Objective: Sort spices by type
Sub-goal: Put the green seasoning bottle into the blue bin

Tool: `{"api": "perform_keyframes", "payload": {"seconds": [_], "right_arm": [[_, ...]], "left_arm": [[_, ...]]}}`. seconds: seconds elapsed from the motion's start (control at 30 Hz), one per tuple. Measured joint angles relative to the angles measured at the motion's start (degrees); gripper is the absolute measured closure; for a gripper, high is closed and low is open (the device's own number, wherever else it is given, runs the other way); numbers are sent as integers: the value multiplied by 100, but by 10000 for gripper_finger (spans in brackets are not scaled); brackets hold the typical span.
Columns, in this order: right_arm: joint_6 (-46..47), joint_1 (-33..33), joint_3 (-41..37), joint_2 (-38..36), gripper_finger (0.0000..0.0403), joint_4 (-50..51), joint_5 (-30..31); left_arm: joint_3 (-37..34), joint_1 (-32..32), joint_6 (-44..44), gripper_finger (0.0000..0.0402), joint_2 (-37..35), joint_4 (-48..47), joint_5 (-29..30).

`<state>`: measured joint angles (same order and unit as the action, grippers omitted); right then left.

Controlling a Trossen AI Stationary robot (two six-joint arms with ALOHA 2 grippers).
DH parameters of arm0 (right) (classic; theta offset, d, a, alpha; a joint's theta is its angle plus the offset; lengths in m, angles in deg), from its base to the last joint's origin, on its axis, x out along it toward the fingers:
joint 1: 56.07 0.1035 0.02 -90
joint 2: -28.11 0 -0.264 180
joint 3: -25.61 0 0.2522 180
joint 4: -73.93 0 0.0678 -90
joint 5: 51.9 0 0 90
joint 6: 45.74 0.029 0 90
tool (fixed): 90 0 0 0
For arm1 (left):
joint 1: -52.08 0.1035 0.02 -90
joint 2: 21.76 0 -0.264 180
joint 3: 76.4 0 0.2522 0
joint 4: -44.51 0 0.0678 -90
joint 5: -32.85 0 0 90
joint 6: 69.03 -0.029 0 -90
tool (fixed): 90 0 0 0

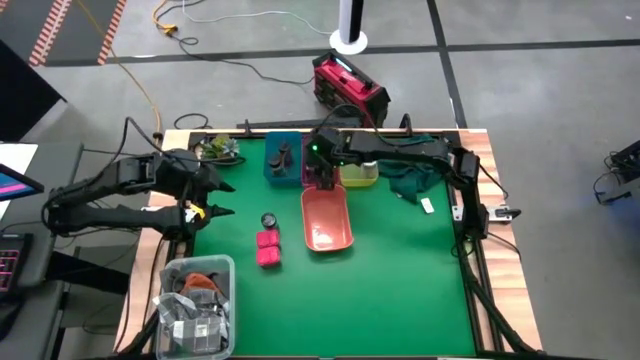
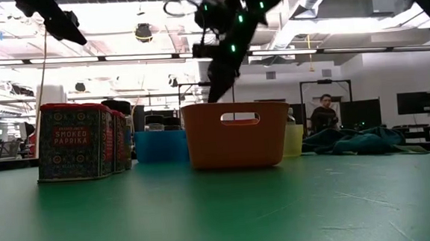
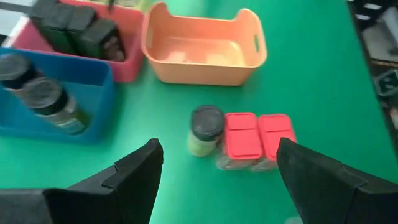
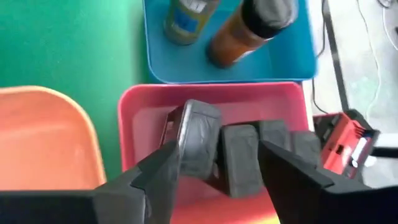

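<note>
My right gripper (image 4: 217,180) is open above the pink bin (image 4: 140,118), its fingers on either side of a tilted dark grey boxy pack (image 4: 198,144). More grey packs (image 4: 239,160) stand beside that pack in the bin. The blue bin (image 4: 186,71) holds two dark-capped jars (image 3: 46,99). On the green mat a dark round jar (image 3: 205,129) stands next to two magenta blocks (image 3: 258,138); they also show in the high view (image 1: 268,248). My left gripper (image 3: 217,177) is open and empty, raised near the table's left side (image 1: 215,195). My right gripper has one finger (image 4: 163,177) close beside the tilted grey pack's side (image 4: 186,152), coming from above. I cannot tell whether it touches the pack. The pack leans inside the pink bin against the other packs.
An empty salmon bin (image 1: 327,220) lies in front of the pink one, and a yellow bin (image 1: 360,172) to the right. A dark green cloth (image 1: 410,180) is bunched at the far right. A clear tub of items (image 1: 197,300) sits at the near left. A person (image 2: 323,114) stands beyond the table.
</note>
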<state>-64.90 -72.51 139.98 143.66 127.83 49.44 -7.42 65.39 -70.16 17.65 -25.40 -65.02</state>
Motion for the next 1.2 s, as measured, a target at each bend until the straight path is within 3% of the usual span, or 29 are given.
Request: {"api": "perform_keyframes", "payload": {"seconds": [0.2,0.37,0.47,0.87,1.07,1.2], "right_arm": [[378,370,935,-70,158,1089,131],[914,665,583,-154,158,1814,498],[1279,898,38,-435,158,1750,684],[3072,2496,-2698,-2506,159,-705,2249],[3240,3437,-3383,-2470,159,-2525,3338],[3240,3679,-3448,-2147,159,-3172,3575]], "left_arm": [[0,-330,-141,100,518,91,-240],[0,-687,-253,100,1039,338,-237],[0,-869,-352,100,1343,488,-237],[0,-993,-434,100,2238,1107,176],[0,-993,-393,100,2566,1581,217],[0,-993,-251,100,2810,1669,306]]}}
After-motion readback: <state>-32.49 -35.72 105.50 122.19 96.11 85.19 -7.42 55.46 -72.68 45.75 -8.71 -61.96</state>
